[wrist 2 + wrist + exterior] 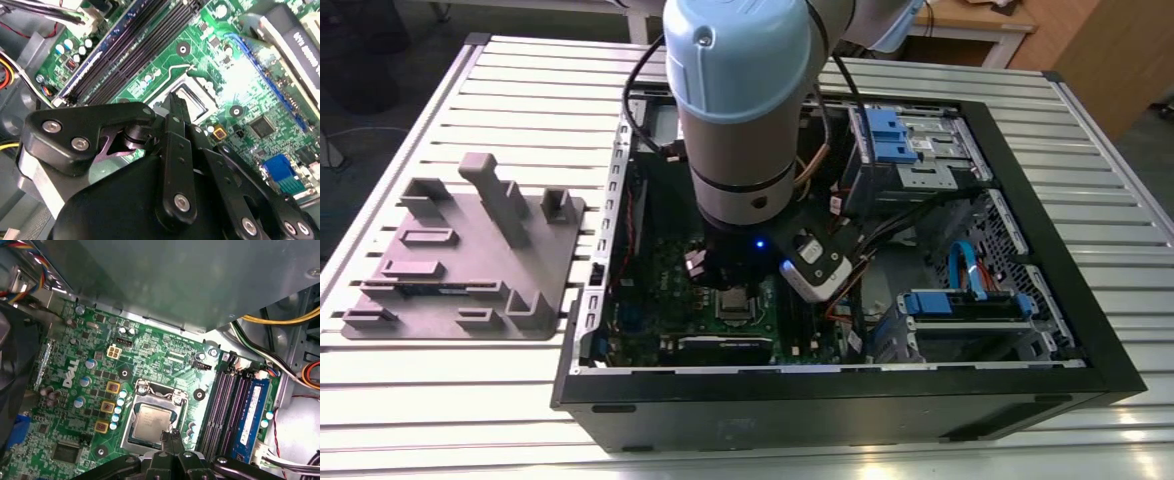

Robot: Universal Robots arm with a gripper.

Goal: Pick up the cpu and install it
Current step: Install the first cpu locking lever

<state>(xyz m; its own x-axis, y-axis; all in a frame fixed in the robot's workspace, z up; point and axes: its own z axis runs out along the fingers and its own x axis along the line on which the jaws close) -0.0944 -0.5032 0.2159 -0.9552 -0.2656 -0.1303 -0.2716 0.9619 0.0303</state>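
claw (pixel 170 436): pressed together, holding nothing | cpu (pixel 151 421): lying in socket (pixel 159 389) on green motherboard (pixel 150 355) | claw tips just beside cpu's edge

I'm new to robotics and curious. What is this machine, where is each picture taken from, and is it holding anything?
The big pale-blue cylinder is a robot arm, seen in the exterior view from a camera off the arm. It reaches down into an open computer case lying on a slatted metal table; a grey plastic tray sits beside the case, at the exterior view's left. The two wrist views come from cameras riding on the arm, looking at the green motherboard. The black gripper looks shut, its tips at the edge of the cpu, which lies flat in its socket, beside long black memory slots.
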